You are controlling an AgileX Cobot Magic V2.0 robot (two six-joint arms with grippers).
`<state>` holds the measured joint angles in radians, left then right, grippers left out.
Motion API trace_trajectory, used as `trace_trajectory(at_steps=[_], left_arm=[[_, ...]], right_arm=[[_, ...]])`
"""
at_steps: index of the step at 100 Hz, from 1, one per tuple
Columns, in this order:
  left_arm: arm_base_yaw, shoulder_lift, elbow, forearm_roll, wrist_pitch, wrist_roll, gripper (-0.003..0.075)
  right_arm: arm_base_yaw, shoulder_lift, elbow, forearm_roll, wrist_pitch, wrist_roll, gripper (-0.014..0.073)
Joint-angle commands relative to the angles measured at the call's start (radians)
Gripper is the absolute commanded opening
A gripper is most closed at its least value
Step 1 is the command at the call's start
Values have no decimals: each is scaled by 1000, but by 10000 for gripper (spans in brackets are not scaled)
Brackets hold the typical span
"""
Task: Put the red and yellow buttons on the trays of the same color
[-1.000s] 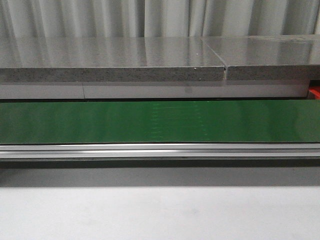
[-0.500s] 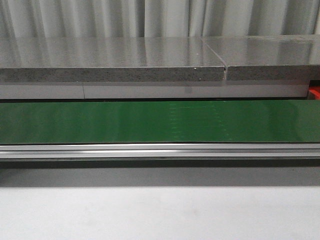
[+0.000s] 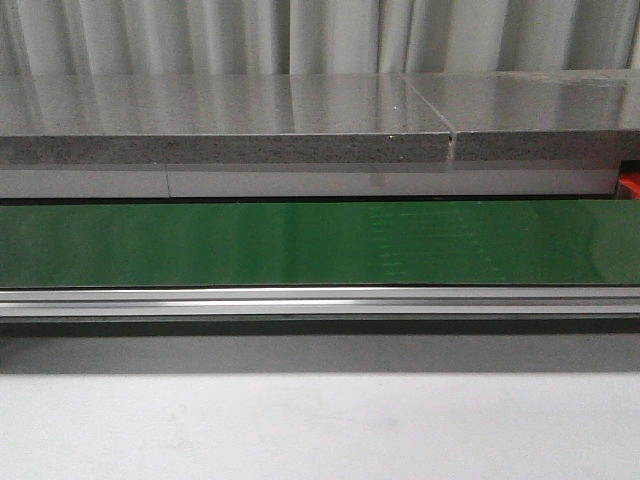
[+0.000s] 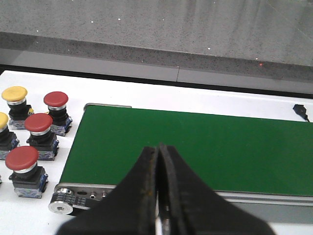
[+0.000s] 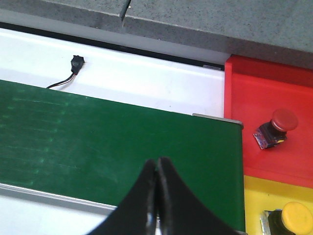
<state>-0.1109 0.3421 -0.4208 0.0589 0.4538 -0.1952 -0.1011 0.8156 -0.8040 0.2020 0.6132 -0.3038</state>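
In the left wrist view, three red buttons [image 4: 38,123] and two yellow buttons [image 4: 14,93] stand on the white table beside the end of the green conveyor belt [image 4: 195,147]. My left gripper [image 4: 158,147] hangs shut and empty over the belt's near edge. In the right wrist view, a red tray [image 5: 264,93] holds one red button [image 5: 284,119] standing upright, and a yellow tray [image 5: 259,196] beside it holds one yellow button [image 5: 297,214]. My right gripper [image 5: 157,160] is shut and empty above the belt [image 5: 98,142], short of the trays. Neither gripper shows in the front view.
The front view shows the bare green belt [image 3: 320,242] with its aluminium rail [image 3: 320,300], a grey stone ledge [image 3: 220,120] behind it and a sliver of red tray [image 3: 630,186] at the far right. A small black connector with a wire [image 5: 76,62] lies behind the belt.
Faint marks on the belt surface have drifted to the right in the front view. Nothing else there differs.
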Motion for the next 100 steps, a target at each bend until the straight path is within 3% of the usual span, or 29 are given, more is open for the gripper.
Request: trace_trajectory(at_steps=[1, 64, 71, 83, 90, 100], left_arm=[[-7, 7, -29, -3, -75, 1, -19], [-7, 9, -29, 1, -67, 1, 8], [-7, 9, -29, 2, -67, 1, 111], [-7, 9, -29, 2, -67, 1, 445], [-6, 9, -29, 2, -67, 1, 601], [-6, 9, -29, 7, -64, 1, 674]], right_arm=[[1, -6, -23, 10, -54, -11, -67], [1, -6, -23, 10, -54, -11, -67], [1, -6, -23, 10, -54, -11, -67], [1, -6, -23, 10, -54, -11, -67], [1, -6, -23, 10, -54, -11, -67], [1, -6, -23, 10, -54, -11, -67]])
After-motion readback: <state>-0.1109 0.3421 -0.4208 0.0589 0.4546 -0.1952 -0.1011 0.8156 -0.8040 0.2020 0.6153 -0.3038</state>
